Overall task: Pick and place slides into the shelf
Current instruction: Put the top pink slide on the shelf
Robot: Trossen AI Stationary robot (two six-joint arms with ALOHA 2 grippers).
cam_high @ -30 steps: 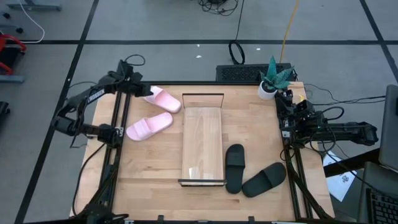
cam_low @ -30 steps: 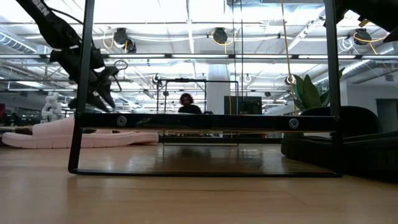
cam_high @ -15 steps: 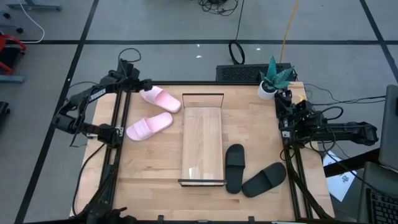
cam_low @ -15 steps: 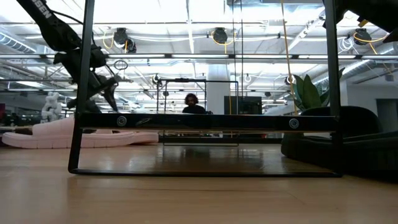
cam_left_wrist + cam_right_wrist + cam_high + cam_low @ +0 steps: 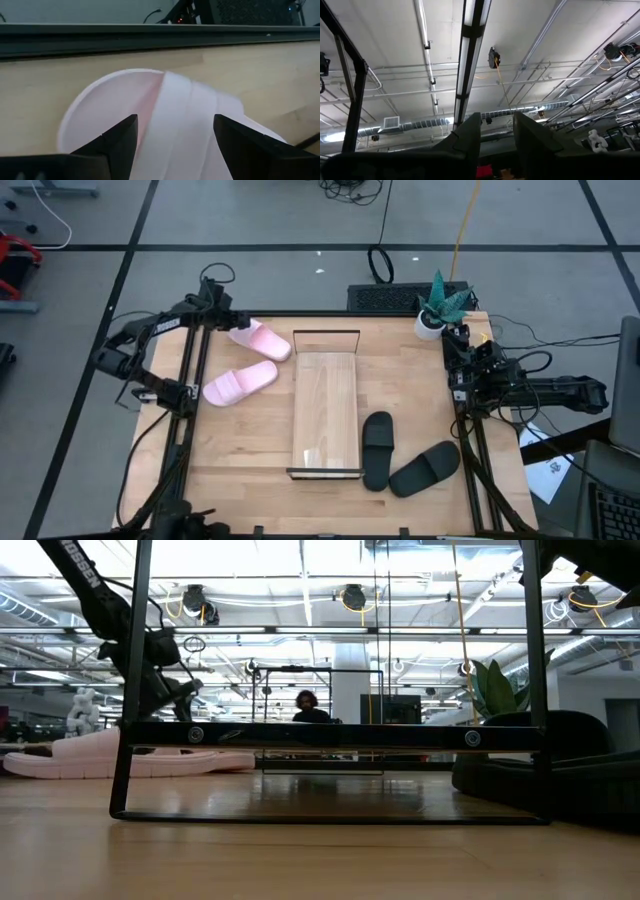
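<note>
Two light pink slides lie sole down at the table's far left: one (image 5: 262, 340) by the far edge, one (image 5: 240, 383) nearer. Two black slides (image 5: 377, 450) (image 5: 425, 468) lie at the near right. The wooden shelf (image 5: 326, 410) lies flat in the middle. My left gripper (image 5: 228, 320) is open above the strap and toe end of the far pink slide (image 5: 165, 115), one finger to each side of it in the left wrist view, touching nothing. My right gripper (image 5: 497, 135) waits at the table's right edge, pointing up, with a narrow gap between its fingers.
A potted plant (image 5: 437, 305) stands at the far right corner. The shelf's black wire end frame (image 5: 330, 735) fills the low view, with the pink slides (image 5: 90, 755) behind it on the left and a black slide (image 5: 560, 765) on the right. A person shows in the room beyond the table.
My left arm has shifted a little over the far pink slide, and its gripper has turned somewhat. The slides and the shelf have stayed where they were.
</note>
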